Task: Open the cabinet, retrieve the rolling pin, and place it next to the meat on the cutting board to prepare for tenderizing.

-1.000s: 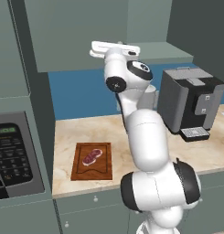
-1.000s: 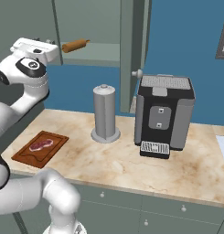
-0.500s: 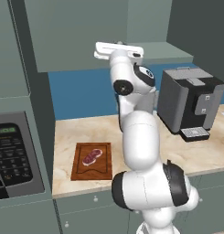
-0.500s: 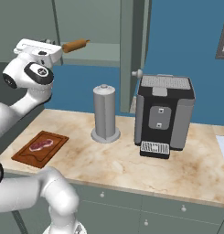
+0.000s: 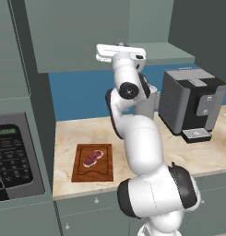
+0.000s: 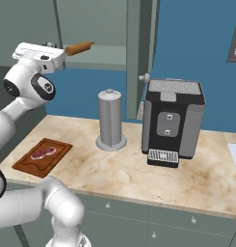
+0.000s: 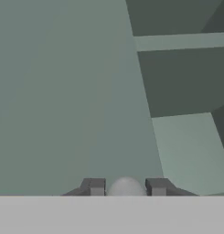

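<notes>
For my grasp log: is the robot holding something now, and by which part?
The cabinet door's knob, with the jaws shut on it. The rolling pin lies on the cabinet shelf.

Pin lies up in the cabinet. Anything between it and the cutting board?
Nothing visible. The rolling pin lies on the cabinet shelf, the cutting board lies below, and the grey cylinder stands off to the side.

We see the arm reared high, wrist level — gripper clamped, its fingertips pinched on a round knob.
</notes>
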Robot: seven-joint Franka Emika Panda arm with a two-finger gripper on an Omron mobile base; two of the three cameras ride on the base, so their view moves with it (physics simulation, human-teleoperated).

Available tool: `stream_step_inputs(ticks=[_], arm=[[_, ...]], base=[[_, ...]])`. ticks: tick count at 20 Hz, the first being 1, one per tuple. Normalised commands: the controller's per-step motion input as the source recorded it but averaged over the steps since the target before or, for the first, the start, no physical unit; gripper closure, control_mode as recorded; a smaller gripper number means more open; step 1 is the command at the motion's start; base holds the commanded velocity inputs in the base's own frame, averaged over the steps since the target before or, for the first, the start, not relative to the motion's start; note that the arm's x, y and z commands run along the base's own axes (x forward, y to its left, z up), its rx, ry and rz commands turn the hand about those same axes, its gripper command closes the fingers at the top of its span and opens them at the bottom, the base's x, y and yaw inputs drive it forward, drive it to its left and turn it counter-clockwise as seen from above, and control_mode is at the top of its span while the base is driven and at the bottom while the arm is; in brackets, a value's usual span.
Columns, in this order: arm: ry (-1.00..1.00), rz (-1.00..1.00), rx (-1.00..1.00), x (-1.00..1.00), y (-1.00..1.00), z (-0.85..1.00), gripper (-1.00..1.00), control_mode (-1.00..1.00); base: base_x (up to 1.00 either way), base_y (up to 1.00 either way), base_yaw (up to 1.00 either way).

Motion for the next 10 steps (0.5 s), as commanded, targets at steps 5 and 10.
stream_step_inputs(ticks=[5, 10], arm=[[0.01, 0.04, 0.00, -0.23, 0.57, -0.14, 1.00, -1.00], [0.01, 0.05, 0.00, -0.35, 0.65, -0.17, 1.00, -1.00]], base=[[0.00, 0.00, 0.00], [0.00, 0.00, 0.00]])
